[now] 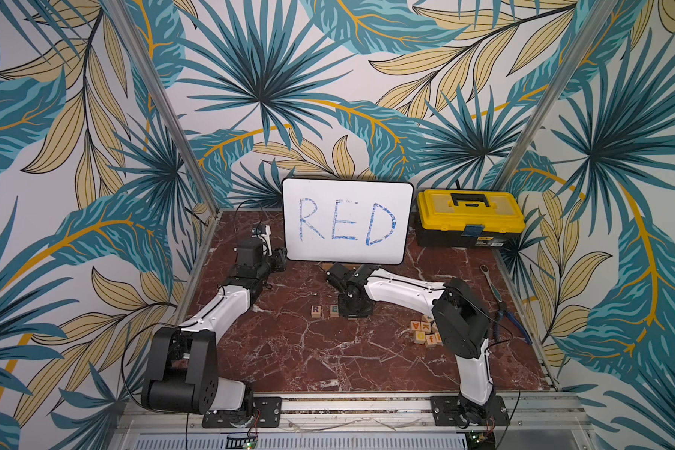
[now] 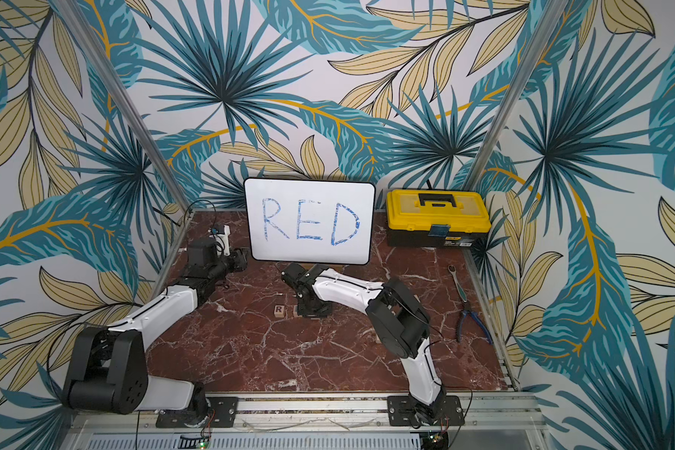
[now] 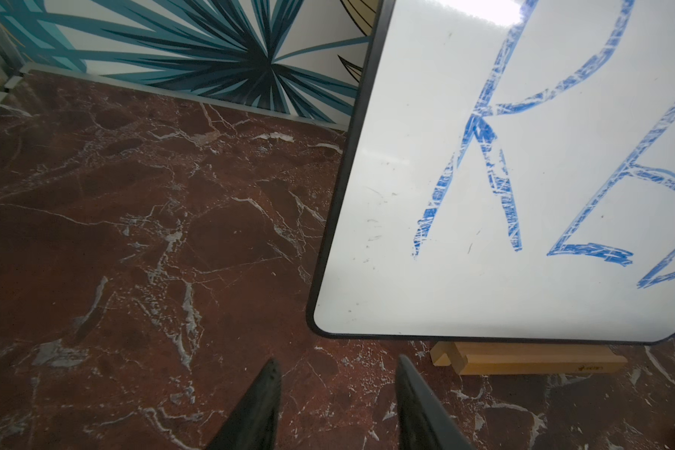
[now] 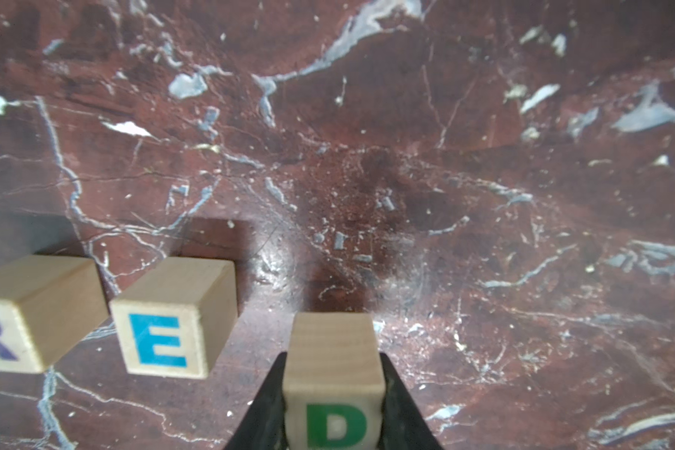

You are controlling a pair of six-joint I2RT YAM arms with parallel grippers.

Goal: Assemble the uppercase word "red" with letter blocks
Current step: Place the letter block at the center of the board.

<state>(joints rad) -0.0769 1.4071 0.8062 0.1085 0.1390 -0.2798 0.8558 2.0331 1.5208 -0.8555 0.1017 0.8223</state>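
Right arm: rises from its base at the front rail, elbow bent high, white forearm reaching toward the bench [image 1: 289, 362] centre, wrist turned straight down.
Right claw [image 4: 334, 393]: clenched on the D block [image 4: 334, 374], one dark finger flat on each side face; green D faces the wrist camera. Whether the block touches the bench cannot be told.
R block [image 1: 316, 311]: on the bench, at the row's outer end.
E block [image 1: 334, 310]: just beside the R block with a narrow gap, between it and the right claw; its letter looks blue in the wrist view.
Left arm: stretched from its front base toward the back of the bench, wrist roughly level beside the whiteboard [image 1: 347, 220].
Left claw [image 3: 338, 393]: released, fingers parted with only bare bench between them, pointing near the whiteboard's lower corner.
Spare blocks [image 1: 425, 331]: clustered by the right arm's elbow, well apart from the row.
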